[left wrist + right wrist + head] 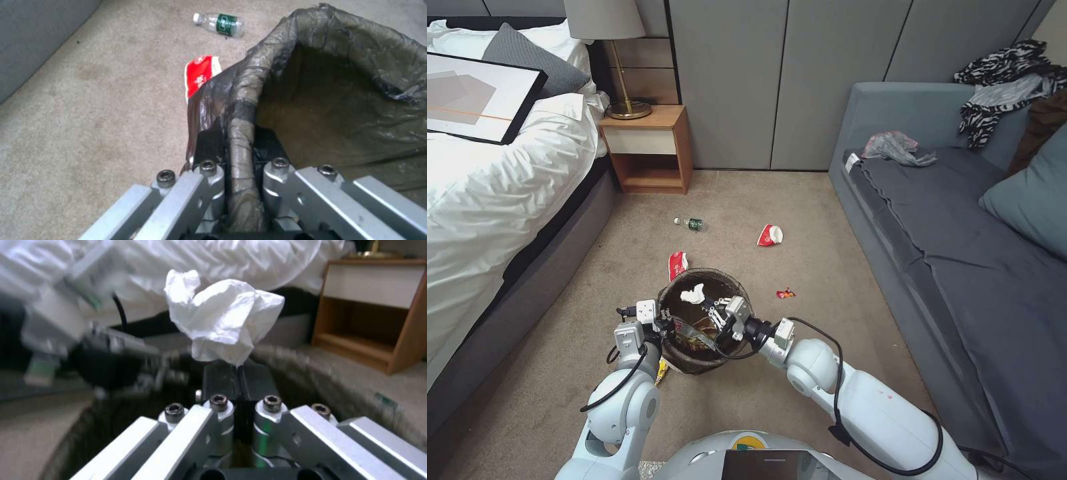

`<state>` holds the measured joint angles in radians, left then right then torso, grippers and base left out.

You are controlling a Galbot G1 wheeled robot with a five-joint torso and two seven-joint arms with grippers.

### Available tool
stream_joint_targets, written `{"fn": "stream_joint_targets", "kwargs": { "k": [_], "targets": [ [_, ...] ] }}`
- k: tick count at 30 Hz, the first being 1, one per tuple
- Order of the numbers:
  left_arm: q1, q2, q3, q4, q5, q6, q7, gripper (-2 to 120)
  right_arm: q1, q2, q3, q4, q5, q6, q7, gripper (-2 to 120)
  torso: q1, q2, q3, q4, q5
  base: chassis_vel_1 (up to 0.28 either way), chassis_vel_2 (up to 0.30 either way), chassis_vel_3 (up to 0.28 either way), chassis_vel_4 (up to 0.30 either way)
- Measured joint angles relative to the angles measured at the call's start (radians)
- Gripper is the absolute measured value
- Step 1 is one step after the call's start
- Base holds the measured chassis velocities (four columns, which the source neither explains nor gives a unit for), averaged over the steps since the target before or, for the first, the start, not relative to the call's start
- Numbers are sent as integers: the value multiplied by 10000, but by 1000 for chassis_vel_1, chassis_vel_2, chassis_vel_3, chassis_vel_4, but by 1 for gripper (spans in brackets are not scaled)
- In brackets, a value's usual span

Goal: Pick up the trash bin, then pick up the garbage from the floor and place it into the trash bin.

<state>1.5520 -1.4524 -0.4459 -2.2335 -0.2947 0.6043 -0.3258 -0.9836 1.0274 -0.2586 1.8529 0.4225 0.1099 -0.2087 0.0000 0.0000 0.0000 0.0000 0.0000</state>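
Two claws worked at the trash bin [704, 320], which was held above the floor [800, 220] in front of the robot. Left claw [238, 146] was clamped on the bin's rim, one pad outside, one inside the dark brown liner; left wrist view showed that pinch close up. Right claw [238, 373] was shut on a white tissue [222, 315], over the bin's mouth; right wrist view showed the pads pinching the tissue's lower edge, head view showed the tissue [694, 293] inside the rim's outline. Head view showed the wider floor: plastic bottle [692, 224] with green label, red-and-white cup [770, 235], small red wrapper [786, 293], red wrapper [678, 264] just beside the bin's far side, yellow scrap [661, 372] under the left forearm. Label text too small to read. Both arms were bent inward, forearms reaching forward, wrists converging on the bin from either side
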Motion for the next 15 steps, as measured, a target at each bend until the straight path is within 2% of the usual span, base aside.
{"fn": "stream_joint_targets", "kwargs": {
  "k": [8, 10, 11, 15],
  "targets": [
    [-17, -6, 27, -38, 13, 19, -16, 5, -125, 110, -186, -638, -302, 7, 102, -1, 0, 0, 0, -1, 0, 0, 0, 0, 0],
    [-20, -6, 36, -39, 15, 21, -16, 5, -213, 134, -173, -710, -406, -19, 129, 7, 0, 0, 0, -1, 0, 0, 0, 0, 0],
    [-20, -6, 36, -39, 15, 21, -16, 5, -213, 134, -173, -710, -406, -19, 129, 7, 0, 0, 0, -1, 0, 0, 0, 0, 0],
    [-43, -9, 47, -42, 17, 27, -17, 5, -270, 174, -75, -727, -522, -92, 155, 25, 0, 0, 0, -1, 0, 0, 0, 0, 0]
  ]
}}
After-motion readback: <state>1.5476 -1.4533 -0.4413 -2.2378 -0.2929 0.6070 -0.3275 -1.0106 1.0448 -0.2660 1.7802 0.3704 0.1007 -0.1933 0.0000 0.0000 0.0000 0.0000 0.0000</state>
